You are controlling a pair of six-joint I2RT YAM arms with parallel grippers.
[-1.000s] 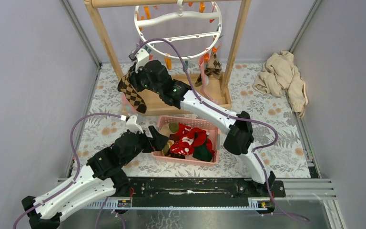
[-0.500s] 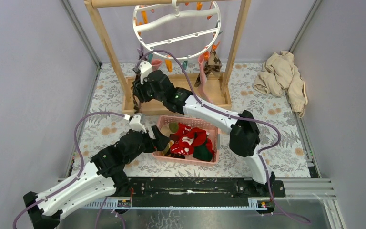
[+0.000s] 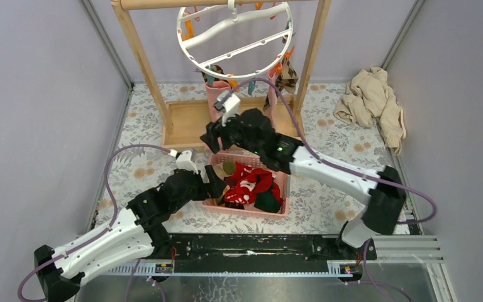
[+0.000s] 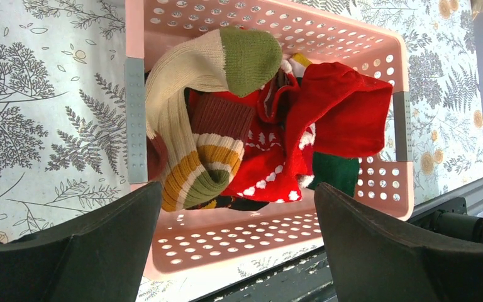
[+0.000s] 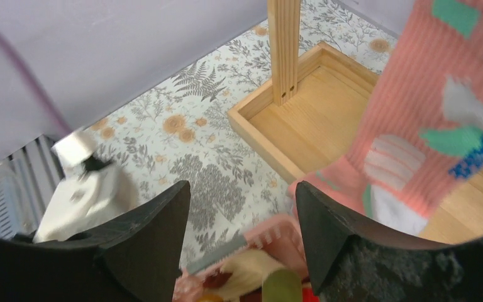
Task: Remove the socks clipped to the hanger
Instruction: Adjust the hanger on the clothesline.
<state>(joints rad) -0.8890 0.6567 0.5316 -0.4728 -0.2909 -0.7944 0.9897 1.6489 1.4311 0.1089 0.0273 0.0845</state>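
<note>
A light wooden rack frame stands just beyond the far side of a pink perforated plastic basket, and the rack's base is a shallow tray. From the rack's top bar, above and beyond the basket, hangs the round white plastic ring hanger. Its hook points up, its ring face tilts toward the overhead camera, and its wavy crossbar runs from lower left to upper right. A crumpled beige cloth heap lies well apart from the basket, off to its far right. The basket holds a jumble of socks: a red sock with white marks, a cream sock with a green toe and mustard-and-green stripes, and a dark green sock. Four more socks hang clipped beyond the basket with their long axes pointing down. One is a pink sock with teal and white patches over the tray, another is also pink, and the other two are brown argyle socks. The right gripper hovers over the basket's far rim, fingers apart with nothing between them. The left gripper hangs over the basket's left side, fingers spread wide and empty.
</note>
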